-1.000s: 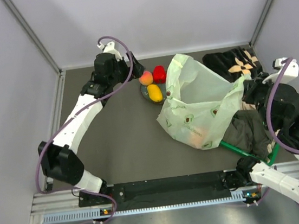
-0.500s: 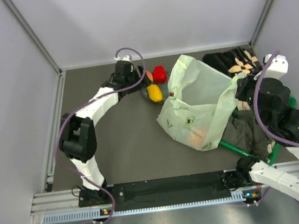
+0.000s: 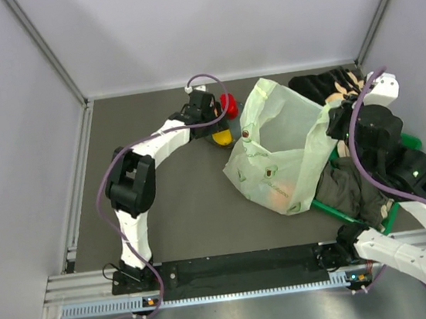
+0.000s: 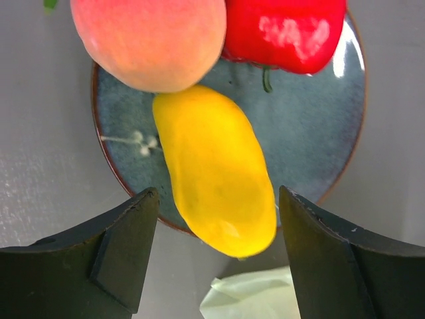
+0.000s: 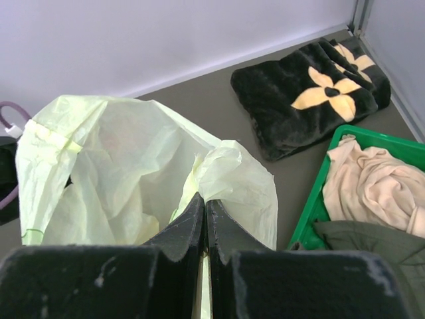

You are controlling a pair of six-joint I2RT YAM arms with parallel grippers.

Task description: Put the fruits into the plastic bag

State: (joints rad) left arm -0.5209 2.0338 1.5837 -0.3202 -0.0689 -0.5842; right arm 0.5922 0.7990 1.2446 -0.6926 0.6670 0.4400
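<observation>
A yellow fruit [image 4: 216,169], a yellow-red peach [image 4: 149,40] and a red round fruit [image 4: 285,30] lie on a small grey plate [image 4: 319,133]. My left gripper [image 4: 216,219] is open, just above the plate, its jaws on either side of the yellow fruit's near end. In the top view the left gripper [image 3: 213,124] hides most of the plate; the yellow fruit [image 3: 223,137] and red fruit [image 3: 228,104] show. The pale green plastic bag [image 3: 279,159] lies right of them, mouth open. My right gripper [image 5: 204,203] is shut on the bag's rim [image 5: 232,169] and holds it up. An orange shape [image 3: 278,193] shows through the bag.
A dark flower-print cloth [image 5: 312,93] lies at the back right. A green basket [image 5: 319,199] with beige and dark clothes stands at the right, close to the bag. Grey walls close the back and sides.
My left gripper has moved right, from left of the plate to right above the fruits. The right arm has shifted a little, still holding the bag's rim up.
</observation>
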